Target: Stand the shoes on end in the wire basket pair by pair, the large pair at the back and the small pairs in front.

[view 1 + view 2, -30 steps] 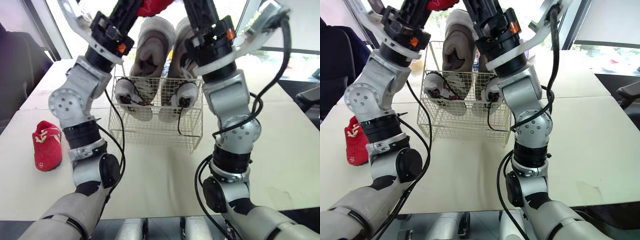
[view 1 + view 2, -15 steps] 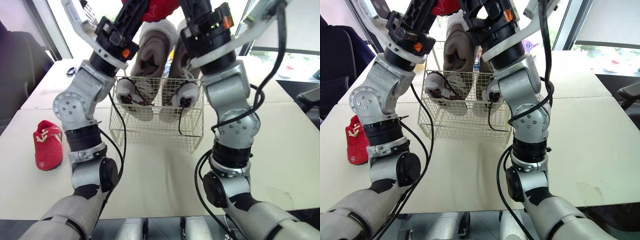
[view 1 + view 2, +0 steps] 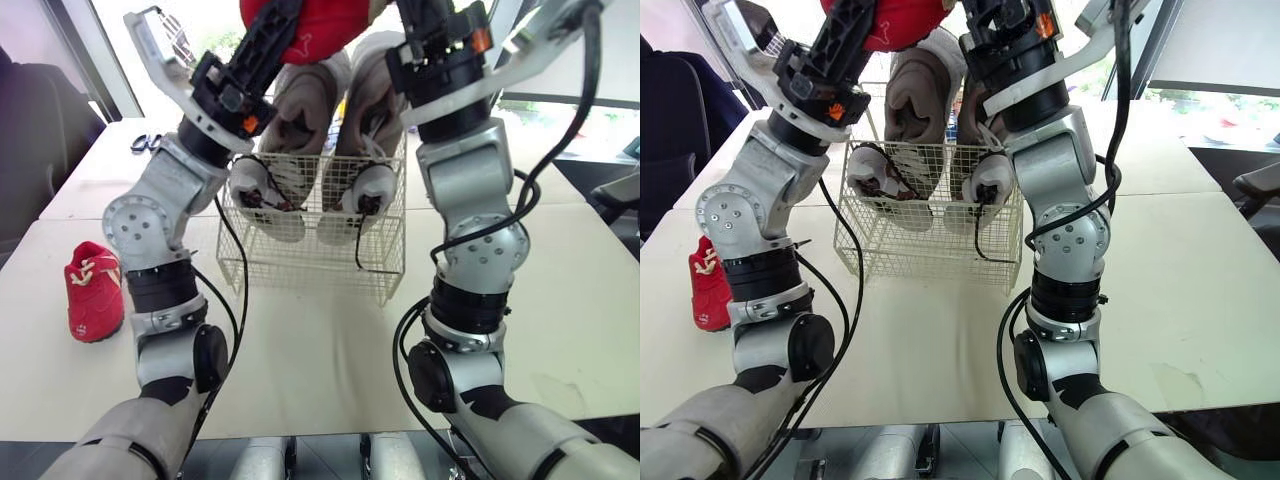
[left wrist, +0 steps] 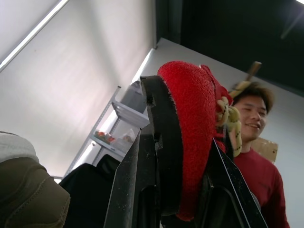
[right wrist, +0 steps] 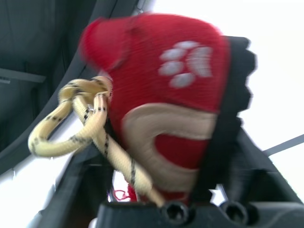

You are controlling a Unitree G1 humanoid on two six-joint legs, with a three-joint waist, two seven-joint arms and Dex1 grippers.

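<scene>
High over the wire basket (image 3: 312, 268) a small red shoe (image 3: 318, 22) with a black sole hangs between my two raised arms. My left gripper (image 4: 183, 142) is shut on this red shoe (image 4: 194, 123) from the sides. My right gripper (image 5: 175, 147) is closing on the same red shoe (image 5: 183, 85), whose paw print and yellow laces face that camera. Its mate, a second red shoe (image 3: 95, 290), lies on the table to the left. In the basket two large grey-brown shoes (image 3: 300, 105) stand on end at the back, and two small white shoes (image 3: 265, 195) stand in front of them.
The basket stands mid-table, with open tabletop in front of it and to its right. Scissors (image 3: 141, 142) lie at the far left of the table. A dark chair (image 3: 40, 130) is beyond the left edge. A person in a red top (image 4: 259, 175) stands nearby.
The held red shoe has come lower and further into view between the arms. My left forearm has leaned more to the right. The basket and the shoe on the table have stayed put.
</scene>
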